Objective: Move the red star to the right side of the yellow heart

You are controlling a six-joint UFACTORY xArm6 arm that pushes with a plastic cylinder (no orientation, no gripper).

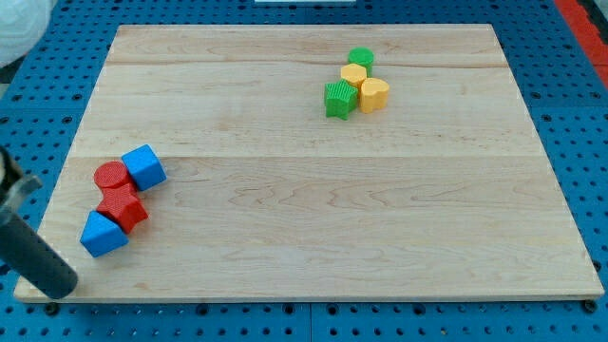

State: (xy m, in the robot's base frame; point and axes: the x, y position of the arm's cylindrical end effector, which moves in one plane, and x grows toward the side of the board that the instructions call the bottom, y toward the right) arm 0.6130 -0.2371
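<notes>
The red star [122, 208] lies at the view's left, in a cluster with a red round block [110, 176] above it, a blue cube [143, 166] at its upper right and a blue block [103, 234] at its lower left. The yellow heart [374, 93] lies far off at the view's upper right, touching a green block [339, 99] on its left and a yellow block [353, 74] above it. My tip [59, 285] is at the board's bottom left corner, below and left of the lower blue block, apart from it.
A green round block [360, 57] sits just above the yellow block. The wooden board [313, 218] lies on a blue perforated table [579, 114]. A white object [17, 28] shows at the view's top left corner.
</notes>
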